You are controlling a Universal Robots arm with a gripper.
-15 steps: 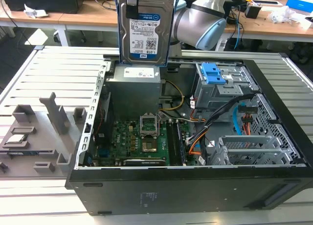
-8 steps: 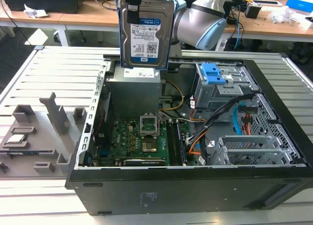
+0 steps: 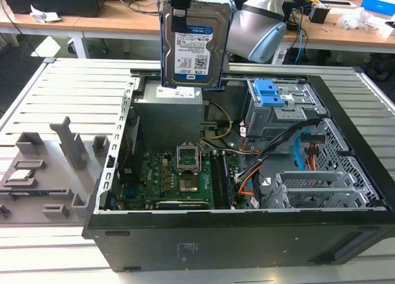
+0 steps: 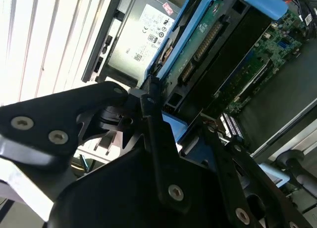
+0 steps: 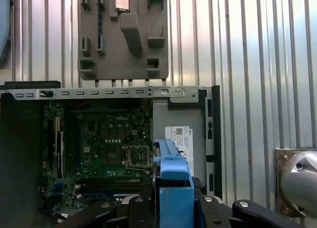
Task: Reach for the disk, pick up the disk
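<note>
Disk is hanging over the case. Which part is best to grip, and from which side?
Its top edge, from above, pinching the two flat faces. The disk hangs upright over the case, label toward the exterior view, and the claw is shut on it that way. The blue bracket along its sides likely flexes, so avoid squeezing there.

This looks like a robotics lab or electronics workshop. An opened computer case (image 3: 216,241) lies on a slatted metal workbench (image 3: 80,92) beside a grey parts fixture (image 3: 71,145). Cluttered wooden desks (image 3: 123,18) stand behind.
</note>
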